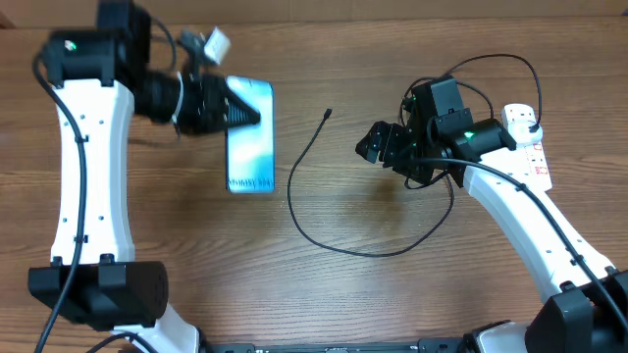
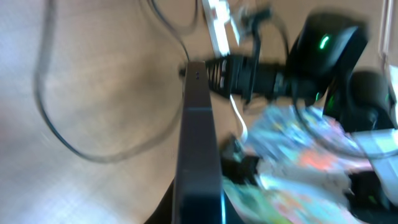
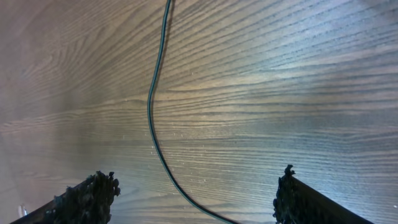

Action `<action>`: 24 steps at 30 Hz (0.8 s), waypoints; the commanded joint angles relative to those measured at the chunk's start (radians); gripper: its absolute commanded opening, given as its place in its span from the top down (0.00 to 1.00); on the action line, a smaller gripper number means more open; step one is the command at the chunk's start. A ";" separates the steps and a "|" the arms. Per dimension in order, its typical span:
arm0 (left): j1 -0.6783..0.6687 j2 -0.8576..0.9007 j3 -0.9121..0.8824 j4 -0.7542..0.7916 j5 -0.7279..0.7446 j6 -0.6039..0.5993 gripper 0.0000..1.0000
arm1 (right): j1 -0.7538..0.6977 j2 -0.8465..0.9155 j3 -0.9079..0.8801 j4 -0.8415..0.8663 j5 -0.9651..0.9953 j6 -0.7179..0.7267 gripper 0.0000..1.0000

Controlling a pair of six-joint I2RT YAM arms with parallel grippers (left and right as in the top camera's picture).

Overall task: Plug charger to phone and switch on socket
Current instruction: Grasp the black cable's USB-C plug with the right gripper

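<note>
The left gripper (image 1: 235, 106), in the upper left of the overhead frame, has its black fingers pressed together on the upper left edge of the slim rectangular phone (image 1: 251, 147) with its lit light-blue screen. In the blurred left wrist view, the phone's dark frame (image 2: 199, 143) runs edge-on up the middle. Right of centre, the right gripper (image 1: 376, 147) hangs with fingers spread wide and nothing between them, above the brown wooden table (image 1: 373, 304). The long thin black charger (image 1: 292, 201) cable lies loose, its small connector tip between phone and right gripper, touching neither, and loops across the lower middle. In the right wrist view it (image 3: 150, 109) passes on the table between the fingertips (image 3: 87, 196). The white elongated socket (image 1: 538, 162) strip with red marks lies at the right edge, partly under the right arm.
</note>
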 commanded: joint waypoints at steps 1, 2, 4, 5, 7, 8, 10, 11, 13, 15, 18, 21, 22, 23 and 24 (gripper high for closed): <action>0.063 -0.070 -0.234 0.018 0.255 0.229 0.96 | 0.002 -0.025 0.012 -0.002 -0.007 -0.019 0.15; 0.082 -0.073 -0.285 0.031 0.295 0.253 0.96 | 0.003 -0.025 0.012 0.000 -0.007 -0.018 0.16; 0.119 -0.070 -0.397 0.098 0.380 0.254 0.95 | 0.003 -0.025 0.012 0.008 -0.013 -0.015 0.16; 0.126 -0.069 -0.422 0.121 0.402 0.244 0.96 | 0.003 -0.025 0.012 0.014 -0.022 -0.015 0.16; 0.146 -0.069 -0.517 0.269 0.498 0.147 0.96 | 0.003 -0.024 0.012 0.042 -0.054 -0.014 0.18; 0.148 -0.069 -0.544 0.344 0.520 0.085 0.96 | 0.003 -0.024 0.012 0.055 -0.061 -0.002 0.19; 0.148 -0.069 -0.573 0.490 0.526 -0.057 0.96 | 0.003 -0.024 0.013 0.076 -0.066 0.012 0.20; 0.148 -0.069 -0.580 0.563 0.516 -0.142 0.96 | 0.003 -0.021 0.018 0.083 -0.067 0.016 0.21; 0.145 -0.069 -0.581 0.707 0.468 -0.336 0.96 | 0.003 -0.008 0.045 0.080 -0.069 0.019 0.21; 0.139 -0.069 -0.581 0.869 0.435 -0.532 0.95 | 0.003 0.013 0.092 0.066 -0.070 0.019 0.22; 0.128 -0.069 -0.581 1.036 0.426 -0.701 0.95 | 0.003 0.065 0.181 0.032 -0.070 0.019 0.25; 0.122 -0.069 -0.581 1.155 0.423 -0.841 0.96 | 0.003 0.147 0.288 -0.009 -0.074 0.019 0.25; 0.122 -0.069 -0.581 1.171 0.422 -0.859 0.96 | 0.003 0.174 0.317 -0.015 -0.082 0.019 0.25; 0.121 -0.069 -0.581 1.195 0.414 -0.893 0.96 | 0.003 0.216 0.362 -0.020 -0.105 0.019 0.28; 0.121 -0.069 -0.581 1.201 0.406 -0.906 0.96 | 0.003 0.242 0.389 -0.019 -0.121 0.026 0.29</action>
